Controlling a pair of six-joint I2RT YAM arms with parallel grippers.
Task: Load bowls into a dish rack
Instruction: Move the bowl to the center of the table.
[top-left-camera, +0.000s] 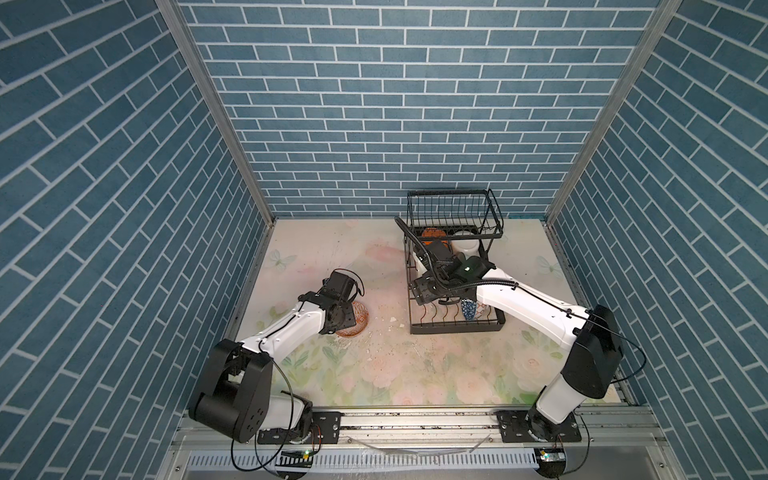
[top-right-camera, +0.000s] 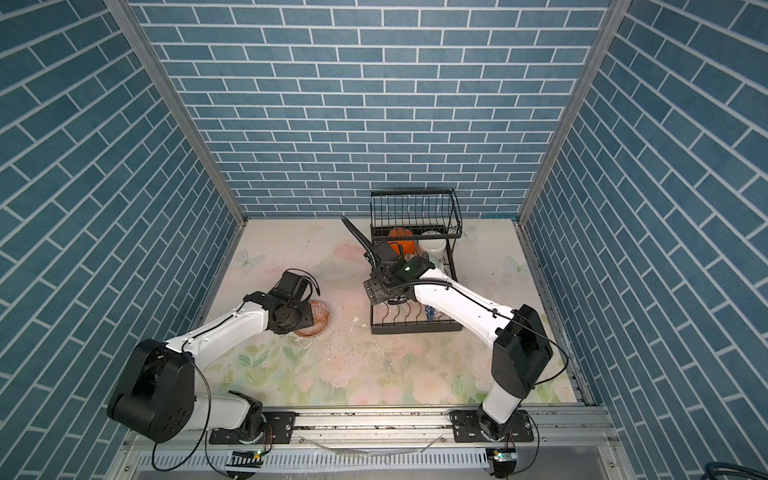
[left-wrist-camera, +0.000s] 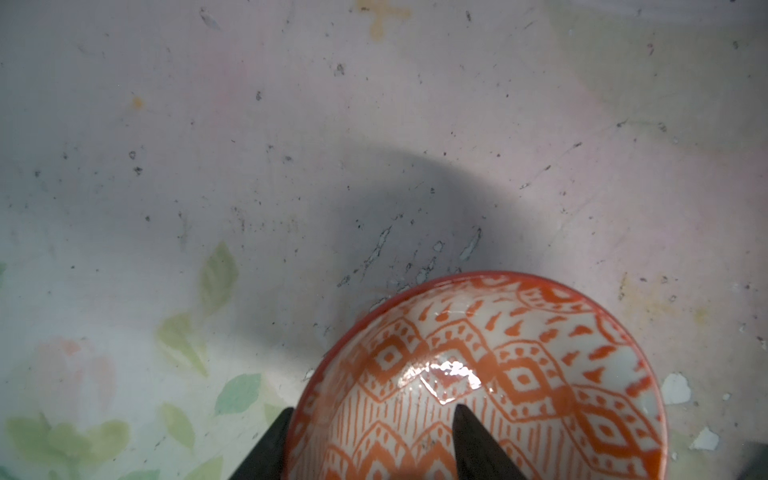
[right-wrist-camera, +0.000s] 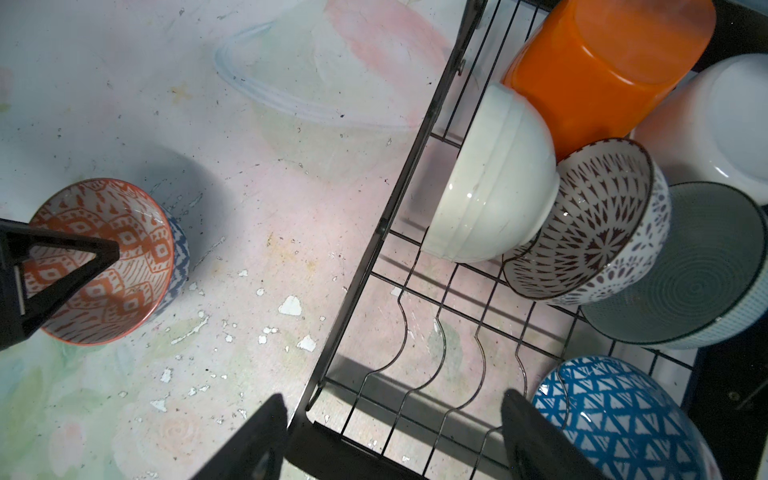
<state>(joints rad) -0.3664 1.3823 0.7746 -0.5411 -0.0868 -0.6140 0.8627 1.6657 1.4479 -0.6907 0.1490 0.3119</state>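
Note:
An orange-red patterned bowl (left-wrist-camera: 519, 365) (right-wrist-camera: 104, 266) stands upright on the floral table, left of the dish rack (top-left-camera: 455, 329) (top-right-camera: 415, 328). My left gripper (left-wrist-camera: 372, 411) straddles its near rim. One finger (left-wrist-camera: 469, 436) is inside and the other outside against the wall, with a gap still showing, so it is open. My right gripper (right-wrist-camera: 395, 415) hangs open over the rack's front left corner, holding nothing. In the rack's lower tray lie an orange bowl (right-wrist-camera: 602, 70), a white bowl (right-wrist-camera: 486, 178), a brown-patterned bowl (right-wrist-camera: 602, 220), a grey ribbed bowl (right-wrist-camera: 698, 270) and a blue-and-white bowl (right-wrist-camera: 615, 415).
The rack's raised wire basket (top-left-camera: 453, 208) stands at the back, over the tray. White paint chips (right-wrist-camera: 291, 305) litter the table between the bowl and the rack. Blue brick walls close in the back and both sides. Several bare wire slots (right-wrist-camera: 440, 345) show at the tray's front.

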